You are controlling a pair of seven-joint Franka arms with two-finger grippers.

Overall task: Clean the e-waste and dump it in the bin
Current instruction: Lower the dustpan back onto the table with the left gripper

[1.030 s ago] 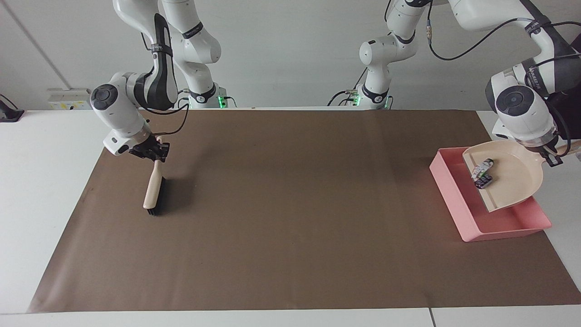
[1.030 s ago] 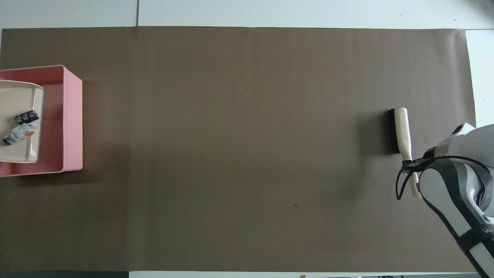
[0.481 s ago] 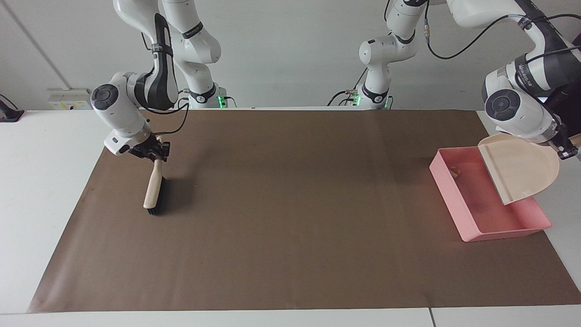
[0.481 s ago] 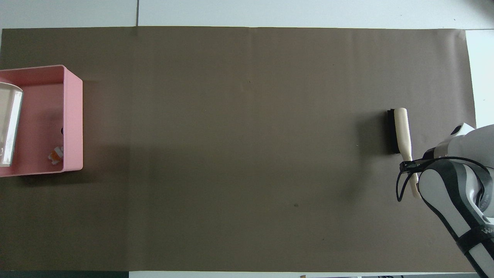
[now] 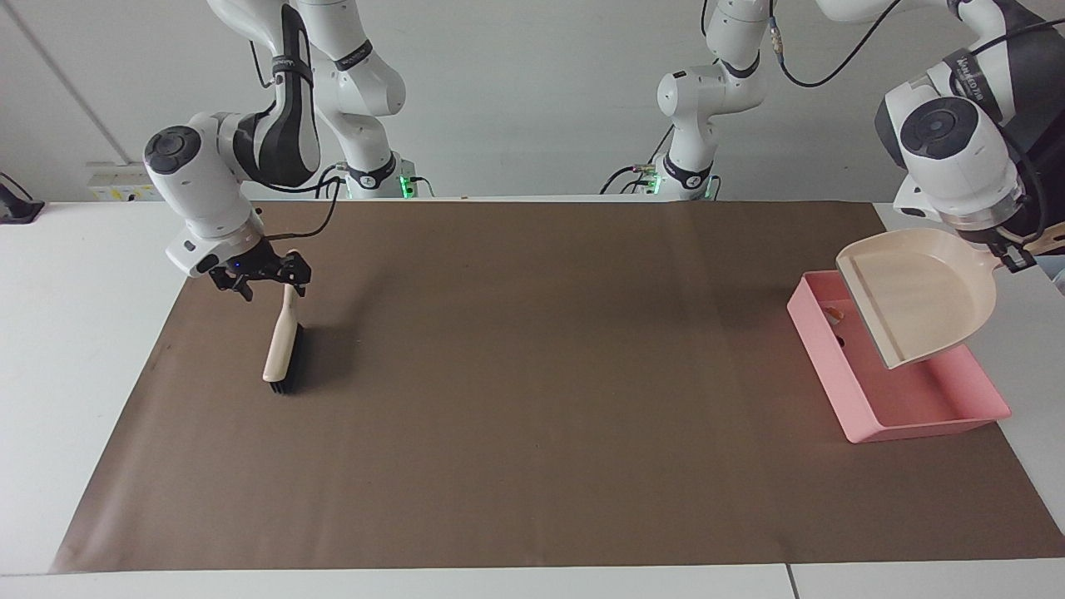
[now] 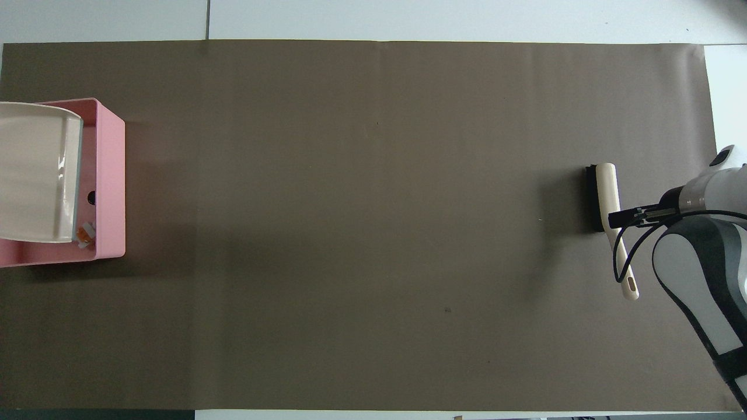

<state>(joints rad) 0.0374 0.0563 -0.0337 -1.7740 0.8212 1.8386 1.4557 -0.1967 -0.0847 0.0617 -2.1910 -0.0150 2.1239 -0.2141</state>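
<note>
The pink bin sits at the left arm's end of the table. In it lies the e-waste: a white-grey scrap with orange marks and a small dark block. My left gripper is shut on the handle of the beige dustpan, which hangs bare over the bin. My right gripper stands open just above the handle of the brush. The brush lies on the mat at the right arm's end.
A brown paper mat covers most of the white table. Only the bin and the brush lie on the mat.
The dustpan tipped, the scraps slid into the bin, and the pan has come back up more level. My right gripper opened, let go of the brush handle and rose a little.
</note>
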